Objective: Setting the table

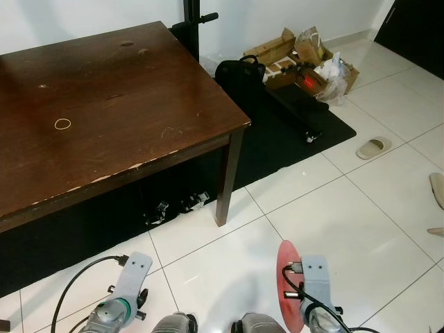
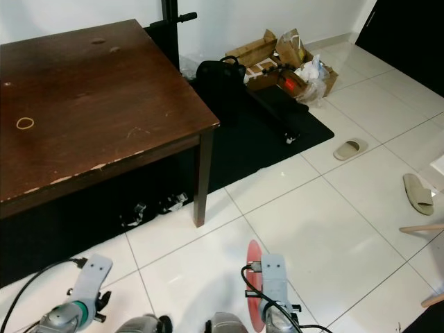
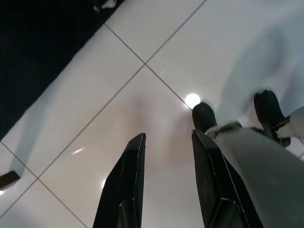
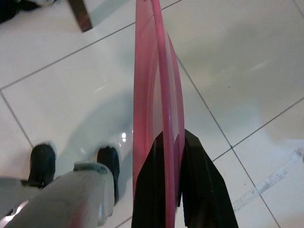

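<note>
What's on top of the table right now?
On the brown table, a small ring-shaped band lies on scuffed wood. Its far left runs out of frame, unseen.

The table [image 1: 104, 111] is dark wood, scratched and chipped at its edge. Below it, white floor tiles [image 1: 333, 229] shine. The pink plate [image 4: 159, 109] looks like smooth plastic.

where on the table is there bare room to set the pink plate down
Most of the brown table is bare. A rubber band lies toward its left. The wide patch between the band and the near right corner is free. The right gripper holds the pink plate.
</note>
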### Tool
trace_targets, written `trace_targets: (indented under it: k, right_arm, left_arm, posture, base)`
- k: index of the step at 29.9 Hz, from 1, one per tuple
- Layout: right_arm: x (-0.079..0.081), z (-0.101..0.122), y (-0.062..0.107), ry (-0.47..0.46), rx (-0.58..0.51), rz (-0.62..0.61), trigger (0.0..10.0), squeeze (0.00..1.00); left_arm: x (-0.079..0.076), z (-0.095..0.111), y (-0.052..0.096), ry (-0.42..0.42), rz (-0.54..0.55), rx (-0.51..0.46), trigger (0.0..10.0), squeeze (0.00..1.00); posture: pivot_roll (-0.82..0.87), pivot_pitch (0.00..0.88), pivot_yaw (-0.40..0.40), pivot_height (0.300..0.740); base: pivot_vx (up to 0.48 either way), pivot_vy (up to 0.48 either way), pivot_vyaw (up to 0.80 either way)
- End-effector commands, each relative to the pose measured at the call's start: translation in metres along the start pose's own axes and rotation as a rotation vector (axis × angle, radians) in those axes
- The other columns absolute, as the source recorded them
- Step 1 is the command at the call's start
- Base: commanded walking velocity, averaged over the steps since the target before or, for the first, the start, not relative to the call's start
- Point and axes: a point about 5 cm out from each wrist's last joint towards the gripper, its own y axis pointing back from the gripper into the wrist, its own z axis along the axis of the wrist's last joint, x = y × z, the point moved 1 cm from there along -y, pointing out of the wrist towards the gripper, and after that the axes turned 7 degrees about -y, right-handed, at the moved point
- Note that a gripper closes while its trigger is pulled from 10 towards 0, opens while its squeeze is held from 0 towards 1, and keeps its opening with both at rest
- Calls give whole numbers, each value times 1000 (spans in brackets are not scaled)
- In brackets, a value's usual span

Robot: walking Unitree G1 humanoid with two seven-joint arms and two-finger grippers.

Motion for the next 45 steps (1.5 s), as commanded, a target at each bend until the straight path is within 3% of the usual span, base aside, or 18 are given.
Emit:
trace_targets:
  k: [1,10,16,20,30,32,36,45]
  right_arm:
    - [-3,0,1,-26,-10,-9,10000,0]
    - [-2,-3,2,-21,-3,-8,10000,0]
    - [-17,4,-1,-49,-17,-59,10000,0]
    - [-19,4,-1,-59,-12,-72,10000,0]
    - [-4,-1,1,-43,-3,-31,10000,0]
    - [1,1,0,3,-15,-1,10000,0]
    - [-2,5,-1,8,-26,-6,10000,0]
    - [-8,16,-4,15,-76,-22,10000,0]
  left_arm:
    - [0,2,0,12,-2,-6,10000,0]
    - [-3,7,-1,6,-12,-29,10000,0]
    - [-1,10,-2,5,-7,-46,10000,0]
    - [0,12,-2,5,-5,-52,10000,0]
    - [-2,17,-3,-2,-12,-64,10000,0]
    - [-2,18,-3,27,-6,-67,10000,0]
    - [-1,19,-4,79,8,-63,10000,0]
    - [-2,20,-4,44,-10,-76,10000,0]
  posture:
    - [-119,0,35,740]
    - [-118,0,40,740]
    - [-108,0,39,740]
    - [-103,0,38,740]
    - [-103,0,41,740]
    - [-111,0,39,740]
    - [-108,0,30,740]
    - [-112,0,31,740]
  base:
    - [0,0,0]
    - [0,0,0]
    - [0,0,0]
    - [0,0,0]
    - [0,0,0]
    - [0,0,0]
    - [0,0,0]
    - [0,0,0]
